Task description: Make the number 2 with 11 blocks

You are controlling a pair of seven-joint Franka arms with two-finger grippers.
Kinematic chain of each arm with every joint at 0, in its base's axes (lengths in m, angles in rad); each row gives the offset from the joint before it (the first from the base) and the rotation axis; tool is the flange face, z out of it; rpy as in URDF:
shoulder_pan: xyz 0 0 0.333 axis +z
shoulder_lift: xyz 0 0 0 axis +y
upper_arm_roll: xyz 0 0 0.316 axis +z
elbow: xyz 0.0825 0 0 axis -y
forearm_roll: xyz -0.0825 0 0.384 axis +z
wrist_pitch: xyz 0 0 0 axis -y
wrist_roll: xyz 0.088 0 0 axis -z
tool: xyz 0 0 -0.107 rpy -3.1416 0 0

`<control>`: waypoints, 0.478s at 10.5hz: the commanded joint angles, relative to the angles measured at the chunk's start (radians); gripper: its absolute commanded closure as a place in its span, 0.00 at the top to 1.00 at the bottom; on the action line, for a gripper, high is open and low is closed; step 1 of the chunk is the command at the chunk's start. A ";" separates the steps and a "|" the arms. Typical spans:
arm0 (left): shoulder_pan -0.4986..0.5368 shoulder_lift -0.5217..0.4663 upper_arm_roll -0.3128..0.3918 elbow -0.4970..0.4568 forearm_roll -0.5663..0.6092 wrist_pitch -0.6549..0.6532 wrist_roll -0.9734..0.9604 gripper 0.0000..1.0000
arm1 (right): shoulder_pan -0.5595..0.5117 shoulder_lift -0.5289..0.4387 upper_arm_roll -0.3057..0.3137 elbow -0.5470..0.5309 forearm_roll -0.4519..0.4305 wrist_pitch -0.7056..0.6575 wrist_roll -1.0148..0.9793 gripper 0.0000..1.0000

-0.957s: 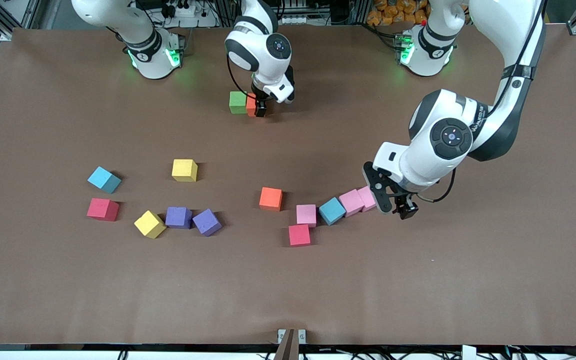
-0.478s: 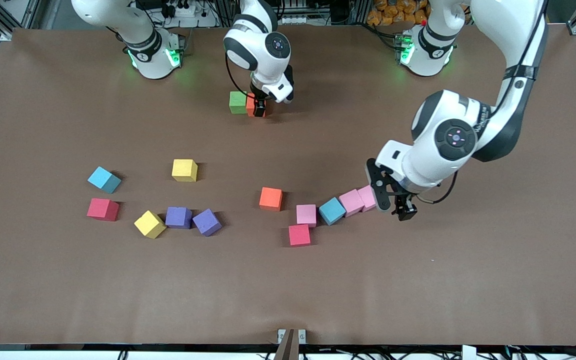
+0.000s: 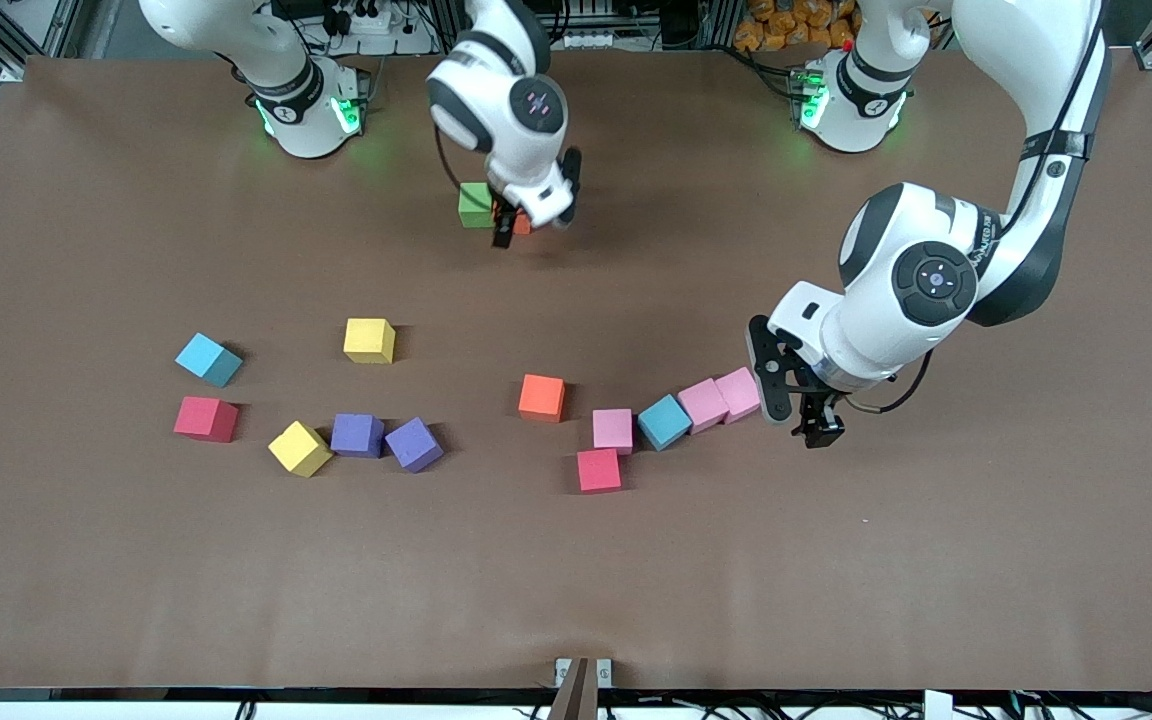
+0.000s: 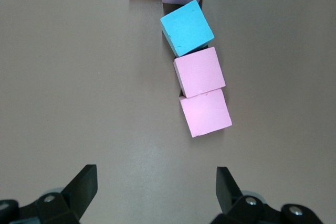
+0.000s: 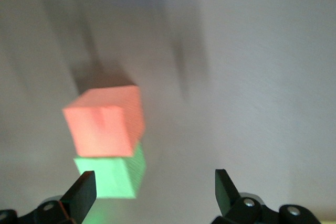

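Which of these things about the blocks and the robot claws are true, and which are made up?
1. The green block sits right beside an orange block. True.
2. The left claw is squeezing a pink block. False: it is open and holds nothing; the nearest pink block lies on the table next to it.
3. Two purple blocks lie side by side. True.
4. The number 2 is already finished. False: only some of the blocks are placed together; the others are scattered.
5. The right claw is carrying the orange block. False: it is open above that block, which rests on the table.
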 commanded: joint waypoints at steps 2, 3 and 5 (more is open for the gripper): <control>0.003 0.004 -0.007 -0.003 -0.020 -0.003 0.012 1.00 | -0.240 0.003 0.011 0.115 0.009 -0.088 0.039 1.00; 0.006 0.008 -0.007 -0.009 -0.026 -0.003 -0.010 1.00 | -0.315 0.009 0.011 0.165 0.010 -0.113 0.041 1.00; 0.002 0.046 -0.006 -0.007 -0.073 0.003 -0.075 1.00 | -0.430 0.068 0.009 0.301 0.009 -0.152 0.044 1.00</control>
